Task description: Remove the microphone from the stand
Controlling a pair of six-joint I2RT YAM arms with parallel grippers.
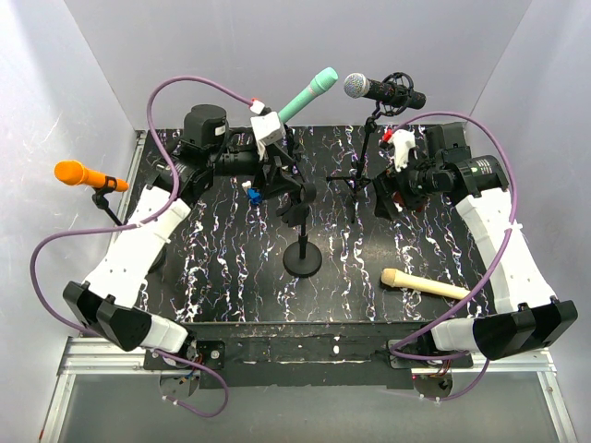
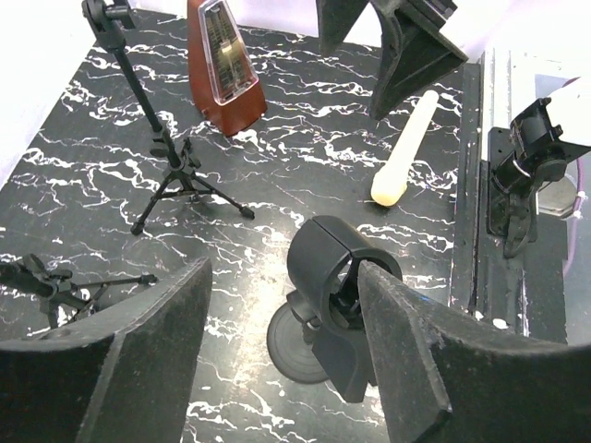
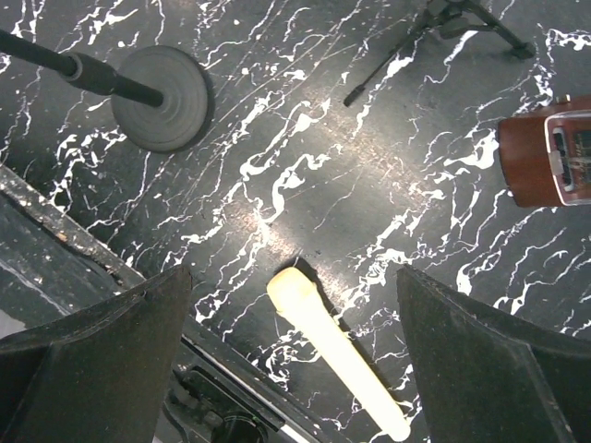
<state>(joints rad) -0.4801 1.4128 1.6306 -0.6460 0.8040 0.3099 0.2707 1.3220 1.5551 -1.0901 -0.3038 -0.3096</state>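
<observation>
A: The fingers (image 2: 138, 369) of the left gripper (image 2: 283, 277) fill the bottom of its wrist view. They stand apart and grasp nothing. Between them, a little beyond the tips, is the clip (image 2: 332, 268) of the stand (image 1: 302, 257). The clip is empty. It is nearer to one finger, but whether it touches I cannot tell.

B: So where is the microphone?

A: A cream microphone (image 3: 342, 360) lies flat on the table (image 3: 305, 166), below the right gripper (image 3: 294, 277). It is between the two fingers and apart from both. These jaws are released.

B: Then the task is finished?

A: I judge not yet: the clip is empty and the microphone is down and free, but the left gripper is closing. More than drawing the arms away is left. One doubt remains. A green microphone (image 1: 309, 92), a black microphone (image 1: 383, 89) and an orange microphone (image 1: 81, 173) are up off the table, outside both jaws. If the task means one of them, that one is not yet removed.
</observation>
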